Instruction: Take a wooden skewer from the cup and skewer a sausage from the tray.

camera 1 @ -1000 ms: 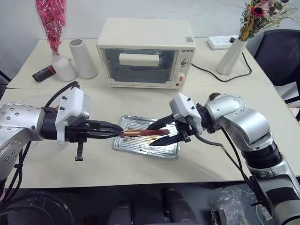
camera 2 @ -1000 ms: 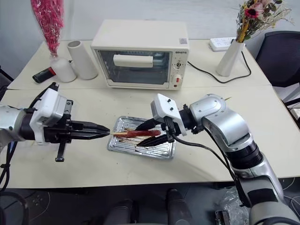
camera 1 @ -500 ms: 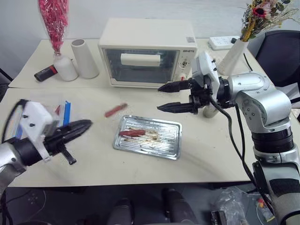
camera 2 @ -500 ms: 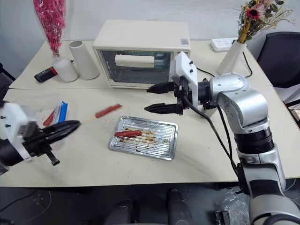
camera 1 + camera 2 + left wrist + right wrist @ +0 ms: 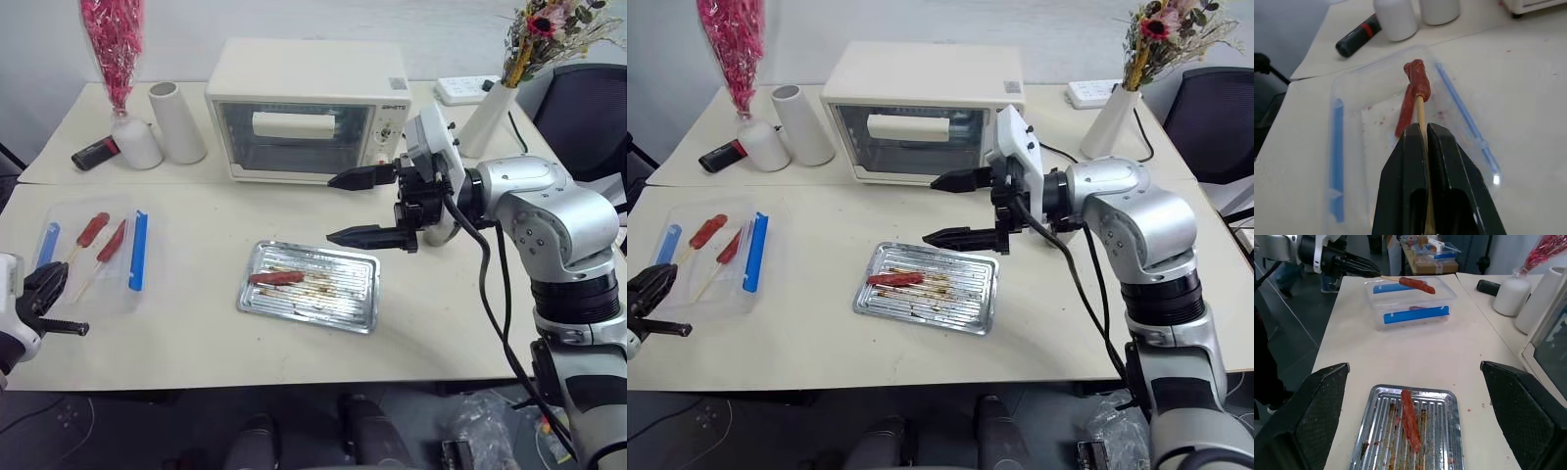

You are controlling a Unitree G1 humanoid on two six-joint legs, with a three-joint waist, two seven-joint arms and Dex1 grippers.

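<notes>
Left gripper (image 5: 44, 284) is cut off by the picture's edge in the head views, so most of the arm's gone. From its wrist cam the skewer (image 5: 1421, 117) disappears between the shut fingers (image 5: 1410, 161), can't see its back end. The cup is tucked behind the right gripper (image 5: 364, 208) and arm, so basically hidden. In the box (image 5: 1352, 93), a second sausage (image 5: 1405, 115) sits partly under the held sausage (image 5: 1418, 81); can't tell if they touch.
</notes>
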